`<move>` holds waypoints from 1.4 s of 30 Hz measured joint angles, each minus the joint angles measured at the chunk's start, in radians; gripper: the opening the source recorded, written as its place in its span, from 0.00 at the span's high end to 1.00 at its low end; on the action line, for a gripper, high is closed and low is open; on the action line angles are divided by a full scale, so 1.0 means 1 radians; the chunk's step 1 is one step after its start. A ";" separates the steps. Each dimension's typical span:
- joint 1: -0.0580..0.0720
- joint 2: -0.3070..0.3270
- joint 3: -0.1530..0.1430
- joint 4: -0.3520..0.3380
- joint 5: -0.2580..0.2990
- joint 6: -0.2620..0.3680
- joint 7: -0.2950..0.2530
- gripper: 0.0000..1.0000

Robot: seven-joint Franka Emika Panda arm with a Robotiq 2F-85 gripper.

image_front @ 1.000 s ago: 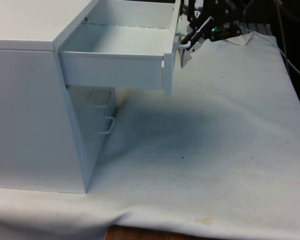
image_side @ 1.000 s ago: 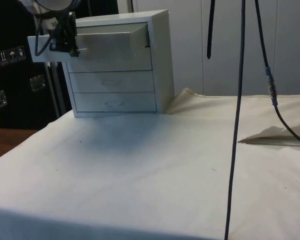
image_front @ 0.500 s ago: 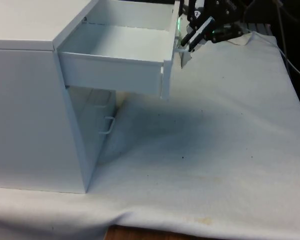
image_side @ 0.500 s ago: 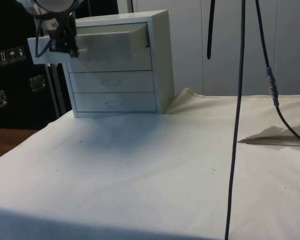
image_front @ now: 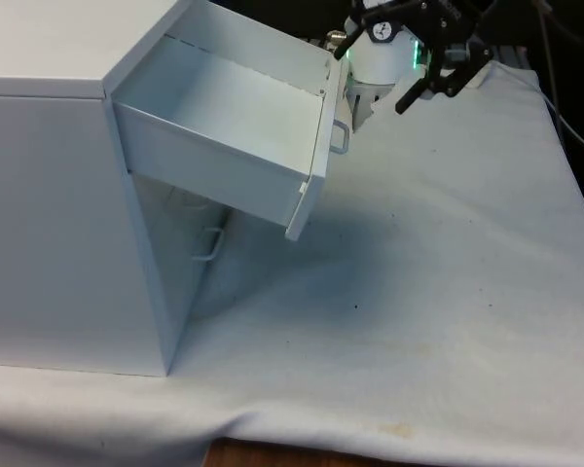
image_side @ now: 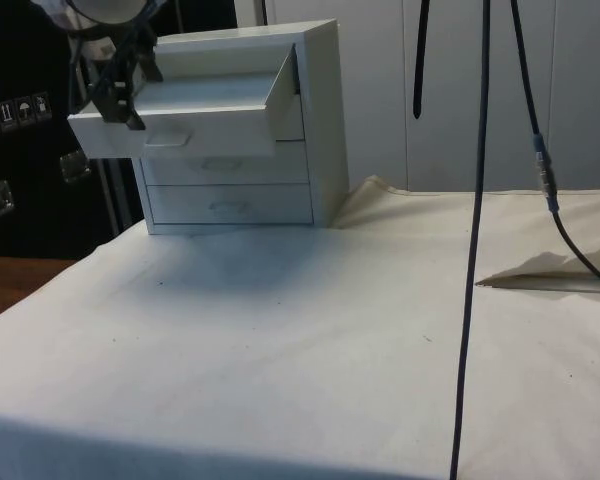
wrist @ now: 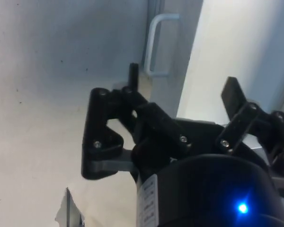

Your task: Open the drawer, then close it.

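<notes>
Cloth (image_front: pixel 438 321) covers the table, wrinkled at its near edge in the front view, and nothing lies on it in the drawer's path; the chest of drawers (image_front: pixel 58 214) stands at the front view's left, and its top drawer (image_front: pixel 224 146) hangs pulled far out and tipped downward, its front panel sagging toward the cloth, with its handle (image_front: pixel 341 136) free; in the side view the same drawer (image_side: pixel 180 115) slopes down away from the chest, above the 3 lower drawers (image_side: pixel 225 185), which sit shut. The gripper (image_front: pixel 438 73) hovers beyond the drawer front, just clear of the handle, its jaws spread apart and gripping nothing; the wrist view shows the fingers (wrist: pixel 132 78) parted with the handle (wrist: pixel 156 45) ahead of them, not between them. The main risk, as I judge it, is that the tilted drawer slips out of its runners and drops, since nothing supports its front; a straight push on the panel could jam it against the chest frame instead of sliding it home, so it probably needs lifting level first. A dark cable (image_side: pixel 475 240) hangs across the side view, well apart from the chest.
</notes>
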 measured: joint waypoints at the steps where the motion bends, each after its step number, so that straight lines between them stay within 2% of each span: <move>1: 0.000 -0.001 0.001 0.000 0.000 0.000 0.000 0.03; 5: -0.001 0.000 0.014 0.000 0.002 0.000 0.013 0.00; 8: -0.007 0.005 0.035 0.000 0.005 0.003 0.036 0.00; 9: -0.013 0.010 0.045 0.000 0.012 0.010 0.046 0.00; 17: -0.029 0.026 0.088 0.001 0.032 0.022 0.079 0.00; 23: -0.036 0.030 0.098 0.003 0.035 0.027 0.087 0.00; 27: -0.036 0.030 0.098 0.006 0.034 0.025 0.087 0.23; 28: -0.036 0.030 0.098 0.006 0.033 0.025 0.087 0.34; 29: -0.036 0.030 0.098 0.006 0.033 0.025 0.087 0.39; 30: -0.036 0.030 0.098 0.006 0.033 0.025 0.087 0.39; 35: -0.036 0.030 0.098 0.007 0.031 0.023 0.087 0.65; 36: -0.036 0.030 0.098 0.007 0.030 0.022 0.087 0.75; 39: -0.036 0.030 0.098 0.007 0.030 0.022 0.087 0.93; 40: -0.036 0.030 0.098 0.008 0.029 0.022 0.087 0.93; 42: -0.037 0.030 0.098 0.008 0.028 0.020 0.087 1.00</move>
